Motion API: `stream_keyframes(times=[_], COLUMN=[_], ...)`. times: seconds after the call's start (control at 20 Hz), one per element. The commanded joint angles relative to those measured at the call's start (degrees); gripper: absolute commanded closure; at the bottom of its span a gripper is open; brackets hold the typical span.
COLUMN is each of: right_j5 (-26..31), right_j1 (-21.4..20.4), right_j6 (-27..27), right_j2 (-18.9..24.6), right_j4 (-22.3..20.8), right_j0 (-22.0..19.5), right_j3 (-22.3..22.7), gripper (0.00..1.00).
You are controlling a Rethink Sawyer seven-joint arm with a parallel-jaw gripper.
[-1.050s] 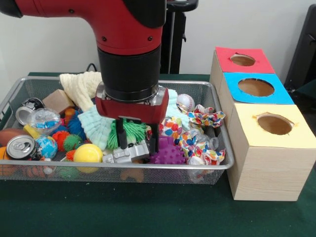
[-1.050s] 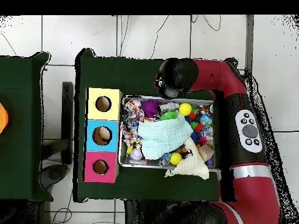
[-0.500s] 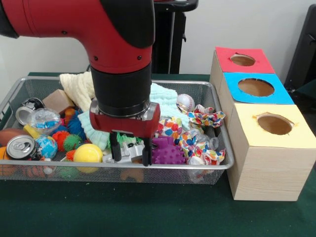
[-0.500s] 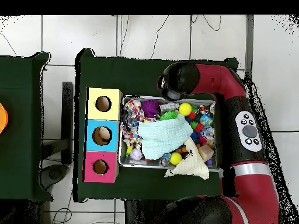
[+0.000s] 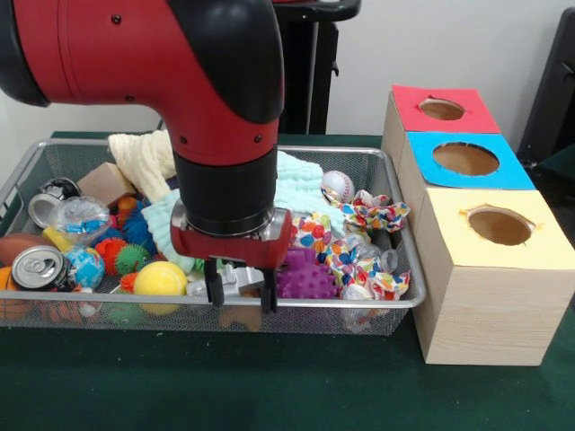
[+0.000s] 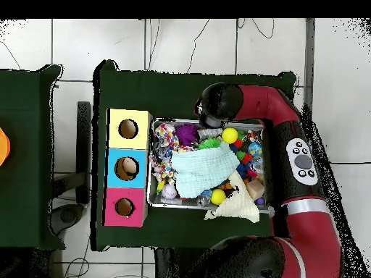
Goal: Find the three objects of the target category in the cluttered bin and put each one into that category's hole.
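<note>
My gripper hangs low over the front edge of the wire-mesh bin. It is open, and its two black fingers are in front of a grey metallic object. Left of it lies a yellow ball, right of it a purple spiky ball. Three boxes with holes stand right of the bin: yellow, blue and red. In the overhead view the arm's wrist covers the gripper, and the grey object shows just beside it.
The bin also holds a mint cloth, a cream cloth, a baseball, a soda can, a globe ball, a wooden block and patterned fabric scrunchies. The boxes stand close to the bin's right wall.
The arm has come down towards the bin's front rim. The fingers, which were above the green tassel toy, now sit lower in front of the grey object.
</note>
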Motion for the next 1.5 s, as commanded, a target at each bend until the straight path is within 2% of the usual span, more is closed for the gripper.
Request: stream_keyframes(times=[0.05,0.35,0.7,0.95,1.5], right_j5=[-2.2,-2.3,0.3,1.1,-3.8], right_j1=[1.5,1.0,-3.0,-4.4,-8.0], right_j6=[-17.1,-17.3,-17.0,-16.3,-12.8], right_j2=[2.6,2.8,3.0,3.0,2.0], right_j4=[-2.9,-2.9,-1.3,-0.8,-1.6], right_j0=[-0.6,-1.1,-1.5,-1.2,-2.5], right_j3=[3.0,3.7,6.1,7.4,17.0], gripper=[0.0,0.0,0.0,0.0,0.0])
